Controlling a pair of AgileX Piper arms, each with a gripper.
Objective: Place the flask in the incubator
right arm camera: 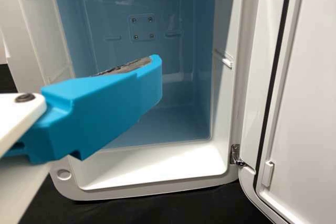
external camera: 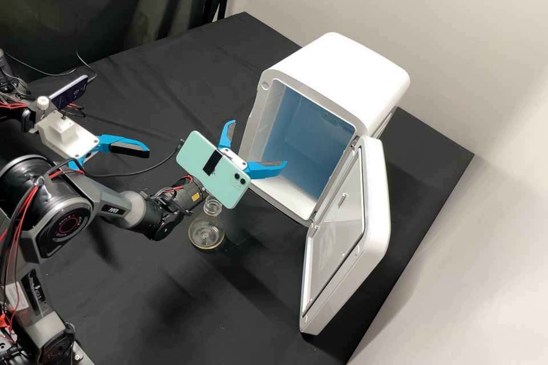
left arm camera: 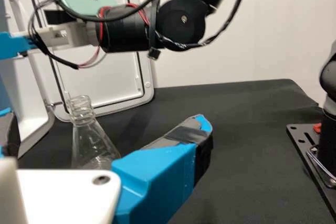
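I see the clear conical flask (external camera: 206, 227) standing upright on the bench (external camera: 142, 296), just in front of the white incubator (external camera: 348, 71). Its door (external camera: 349, 222) hangs wide open, baring a blue interior.

The flask (external camera: 206, 228) is clear glass, smooth and shiny, with small glints on its wall. The incubator (external camera: 354, 80) has a white plastic shell, smooth with a soft gloss. Its inner walls are pale blue plastic, smooth and faintly shiny. Its door (external camera: 377, 211) is the same white plastic around a glossier inner panel. The tabletop (external camera: 171, 308) has a black, matt, cloth-like cover. The right gripper (external camera: 258, 142) has a white plastic body and fingers (right arm camera: 100, 106) of smooth bright blue plastic, each faced with a rough dark grey pad. A phone (external camera: 211, 168) on that arm has a glossy mint back. Beyond the tabletop's far left corner hangs a curtain (external camera: 85, 0) of dark cloth.
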